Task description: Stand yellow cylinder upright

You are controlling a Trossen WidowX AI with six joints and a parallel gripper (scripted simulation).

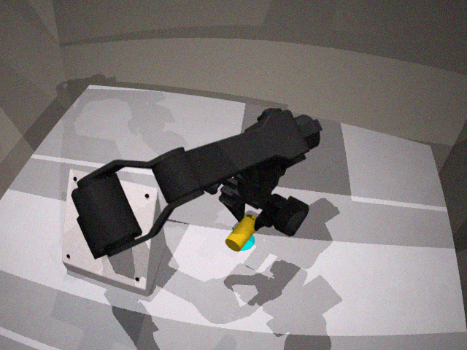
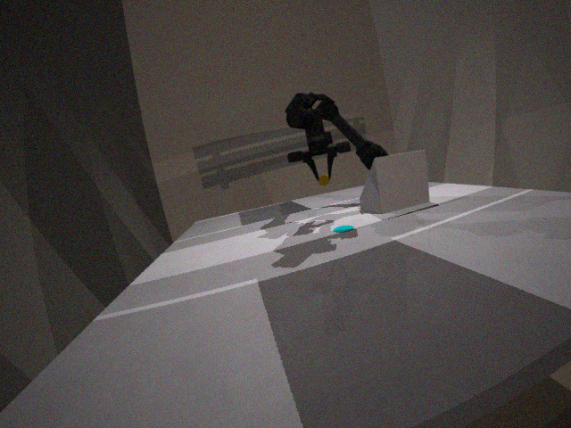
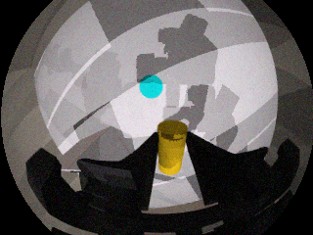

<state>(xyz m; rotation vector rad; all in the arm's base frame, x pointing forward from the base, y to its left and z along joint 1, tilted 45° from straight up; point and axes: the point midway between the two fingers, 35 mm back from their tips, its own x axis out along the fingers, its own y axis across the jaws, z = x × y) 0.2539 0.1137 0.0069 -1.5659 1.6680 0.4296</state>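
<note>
The yellow tall cylinder (image 1: 240, 234) (image 2: 323, 180) (image 3: 171, 149) is held in the air, well above the table. My gripper (image 1: 249, 221) (image 2: 323, 178) (image 3: 171, 135) is shut on it, near one end in the top view. The cylinder is tilted, not upright, with an end face towards the exterior camera. The cyan circle (image 1: 248, 243) (image 2: 343, 228) (image 3: 151, 86) lies flat on the table. In the top view the cylinder partly covers it; in the wrist view it shows whole, beyond the cylinder and a little to the left.
The arm's pale wedge-shaped base (image 1: 86, 240) (image 2: 401, 182) stands on the table (image 1: 395, 286) (image 2: 184, 359), left of the circle in the top view. The arm's links arch above the table. Dark shadows and pale stripes cross the table top.
</note>
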